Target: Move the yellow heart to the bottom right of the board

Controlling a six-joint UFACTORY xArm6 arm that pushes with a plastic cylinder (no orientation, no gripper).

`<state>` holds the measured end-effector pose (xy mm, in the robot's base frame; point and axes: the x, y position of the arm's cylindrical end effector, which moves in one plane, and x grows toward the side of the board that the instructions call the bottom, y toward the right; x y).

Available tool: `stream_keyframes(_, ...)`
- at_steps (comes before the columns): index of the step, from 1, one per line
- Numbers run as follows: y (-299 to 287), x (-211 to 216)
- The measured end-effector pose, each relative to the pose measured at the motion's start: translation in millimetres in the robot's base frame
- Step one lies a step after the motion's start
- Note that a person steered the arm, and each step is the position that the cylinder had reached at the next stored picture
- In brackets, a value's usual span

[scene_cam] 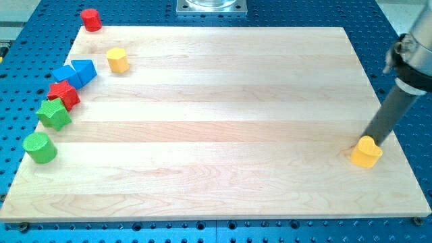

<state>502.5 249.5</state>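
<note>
The yellow heart [366, 152] lies on the wooden board [223, 121] near its right edge, toward the view's bottom right. My rod comes down from the view's upper right, and my tip [375, 142] rests just above and right of the heart, touching or nearly touching its upper right side.
Along the board's left edge lie a red cylinder [90, 19], a yellow hexagonal block [117, 60], two blue blocks [75, 72], a red star [64, 94], a green star [53, 114] and a green cylinder [40, 147]. A blue perforated table surrounds the board.
</note>
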Motion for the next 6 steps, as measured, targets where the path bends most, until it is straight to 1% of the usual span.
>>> stream_keyframes(1,-3,6)
stream_keyframes(2,3,24)
stream_keyframes(3,-29,19)
stream_keyframes(4,-28,72)
stream_keyframes(5,-45,77)
stream_keyframes(6,-119,117)
